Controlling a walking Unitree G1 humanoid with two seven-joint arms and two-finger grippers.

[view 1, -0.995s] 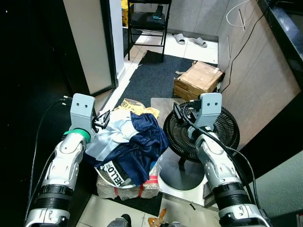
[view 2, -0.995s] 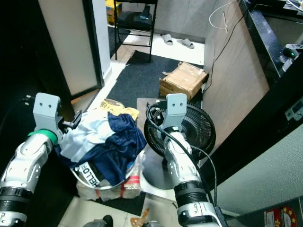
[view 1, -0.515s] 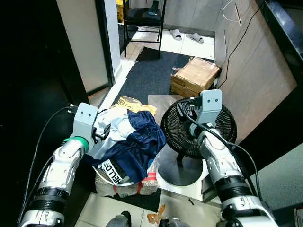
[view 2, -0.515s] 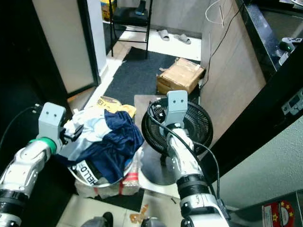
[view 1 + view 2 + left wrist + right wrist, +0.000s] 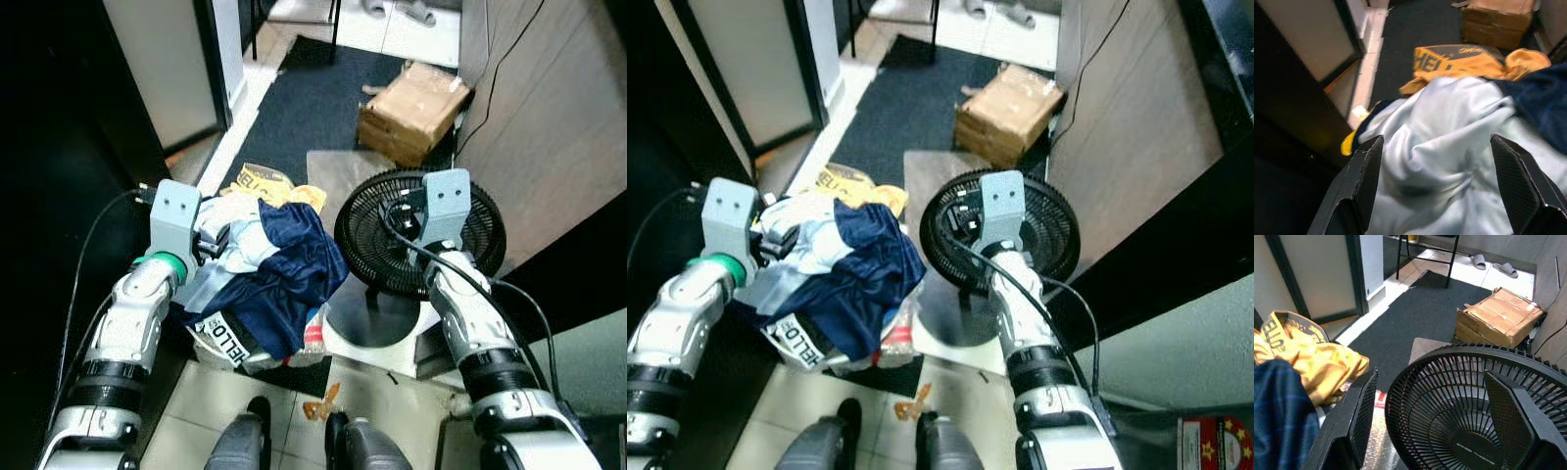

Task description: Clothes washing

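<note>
A heap of clothes [image 5: 266, 279] in navy, pale blue and yellow lies on a plastic-wrapped bundle [image 5: 309, 338] on the floor before me. My left gripper [image 5: 211, 245] is at the heap's left edge. In the left wrist view it [image 5: 1440, 186] is open, its fingers [image 5: 1364, 181] spread wide around a fold of pale blue cloth [image 5: 1444, 142]. A yellow garment [image 5: 1459, 61] lies beyond that fold. My right gripper [image 5: 397, 217] hovers open over a black floor fan [image 5: 416, 240], with nothing between its fingers [image 5: 1508, 416].
The fan stands on a grey base [image 5: 367, 318] right of the heap. A cardboard box [image 5: 416, 98] sits on a dark mat [image 5: 313, 98] further on. A wooden panel wall [image 5: 558, 127] is on the right, a door frame [image 5: 211, 59] on the left. My feet [image 5: 294, 446] are below.
The whole picture has shifted as the camera tipped down, bringing my feet into view. Both grippers keep their places at the clothes and over the fan.
</note>
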